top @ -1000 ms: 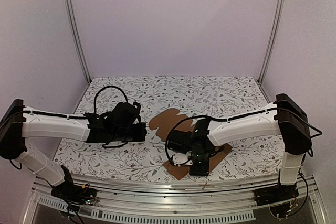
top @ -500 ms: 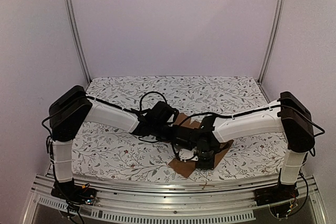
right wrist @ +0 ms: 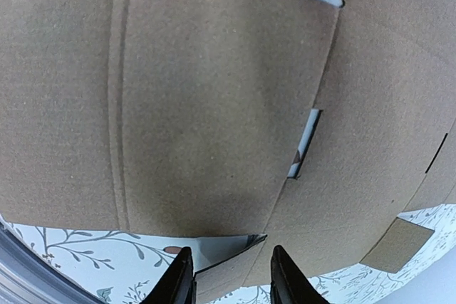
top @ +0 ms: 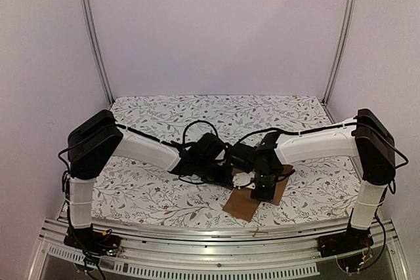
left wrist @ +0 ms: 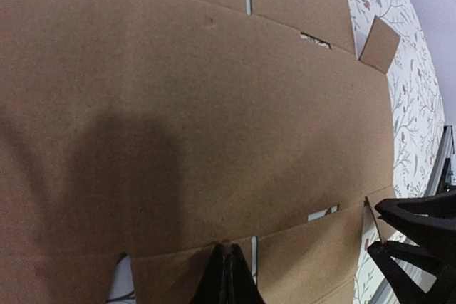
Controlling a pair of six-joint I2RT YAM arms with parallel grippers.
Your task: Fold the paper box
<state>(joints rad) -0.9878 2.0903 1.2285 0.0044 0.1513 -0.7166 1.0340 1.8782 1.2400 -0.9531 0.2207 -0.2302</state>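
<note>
The flat paper box lies on the floral surface near its front edge, under both my tools. My left tool has its fingers pressed together, tips over a slit edge of the cardboard. My right tool stands apart, with a flap corner between its fingers.

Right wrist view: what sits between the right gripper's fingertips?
A flap corner of the paper box pokes into the right gripper, whose jaws stand apart on either side. The left wrist view shows it too.
</note>
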